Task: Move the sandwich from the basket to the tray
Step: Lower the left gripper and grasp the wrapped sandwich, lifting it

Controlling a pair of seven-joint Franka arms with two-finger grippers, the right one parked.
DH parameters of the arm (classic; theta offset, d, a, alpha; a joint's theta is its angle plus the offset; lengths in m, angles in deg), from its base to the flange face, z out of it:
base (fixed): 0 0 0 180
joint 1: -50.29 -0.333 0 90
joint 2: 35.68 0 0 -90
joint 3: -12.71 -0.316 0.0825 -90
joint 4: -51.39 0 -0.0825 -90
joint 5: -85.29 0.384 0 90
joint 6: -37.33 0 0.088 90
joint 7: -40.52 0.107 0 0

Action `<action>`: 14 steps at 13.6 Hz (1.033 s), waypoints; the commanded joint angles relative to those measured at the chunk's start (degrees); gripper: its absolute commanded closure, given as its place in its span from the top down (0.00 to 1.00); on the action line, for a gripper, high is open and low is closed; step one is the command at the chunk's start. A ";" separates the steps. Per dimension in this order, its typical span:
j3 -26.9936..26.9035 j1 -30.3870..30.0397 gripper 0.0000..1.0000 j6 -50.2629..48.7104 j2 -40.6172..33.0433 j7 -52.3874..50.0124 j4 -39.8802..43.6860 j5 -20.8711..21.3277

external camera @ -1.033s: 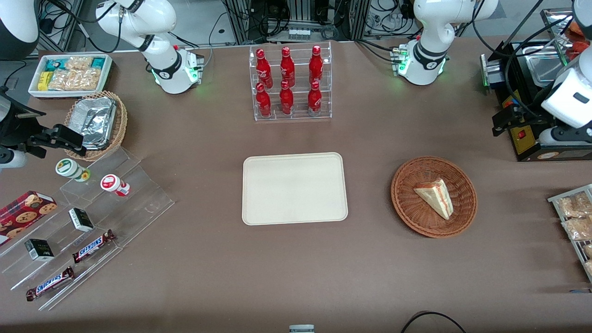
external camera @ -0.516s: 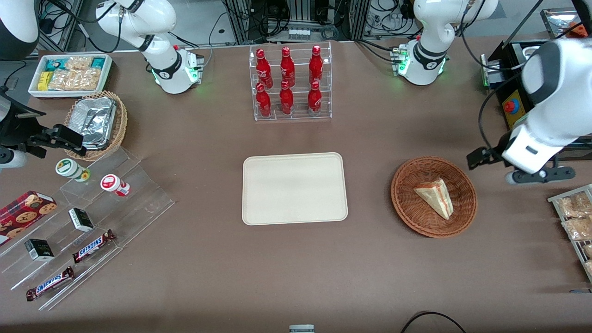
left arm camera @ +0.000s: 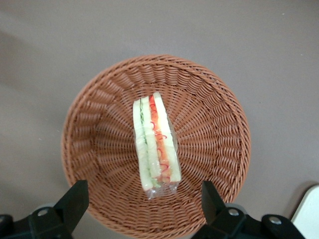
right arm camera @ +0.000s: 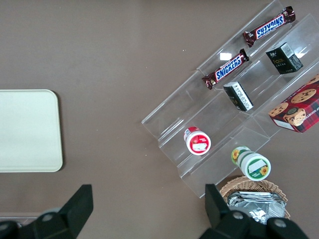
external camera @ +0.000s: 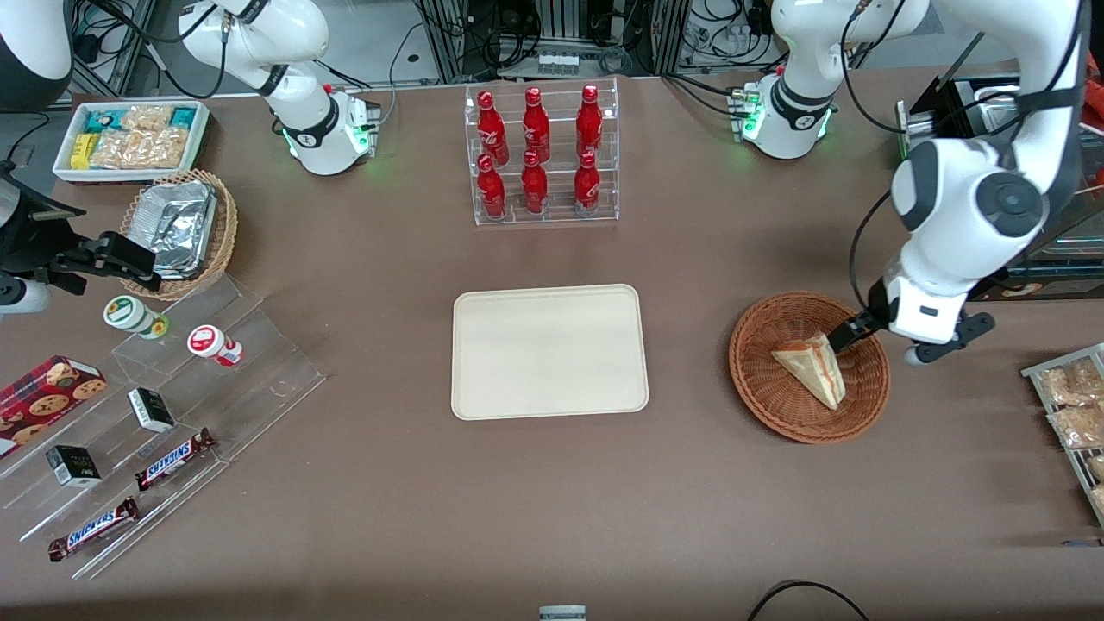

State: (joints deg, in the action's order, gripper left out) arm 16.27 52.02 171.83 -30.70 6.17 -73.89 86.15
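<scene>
The sandwich (external camera: 811,366) (left arm camera: 155,142), a wrapped white wedge with red and green filling, lies in the reddish-brown wicker basket (external camera: 750,379) (left arm camera: 214,99). My left gripper (external camera: 880,343) (left arm camera: 143,199) hangs open well above the basket, at its edge toward the working arm's end. Its two black fingers (left arm camera: 75,199) stand wide apart with nothing between them, and the sandwich's wide end lies just ahead of the gap. The cream tray (external camera: 548,351) (right arm camera: 25,129) lies bare mid-table, toward the parked arm's end from the basket.
A clear rack of red bottles (external camera: 542,155) stands farther from the front camera than the tray. A wire rack of snack packets (external camera: 1074,405) sits at the working arm's end. A stepped clear display (external camera: 172,405) and a tan foil-container basket (external camera: 177,228) sit toward the parked arm's end.
The left arm has swung in from the working arm's end of the table and come down, bringing the open gripper over the basket. The sandwich has not moved.
</scene>
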 commanded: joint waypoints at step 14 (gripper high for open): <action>1.72 -1.11 0.12 15.18 11.10 -2.92 -3.66 0.81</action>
State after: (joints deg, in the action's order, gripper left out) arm 17.48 51.71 186.21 -19.56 4.48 -77.57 86.15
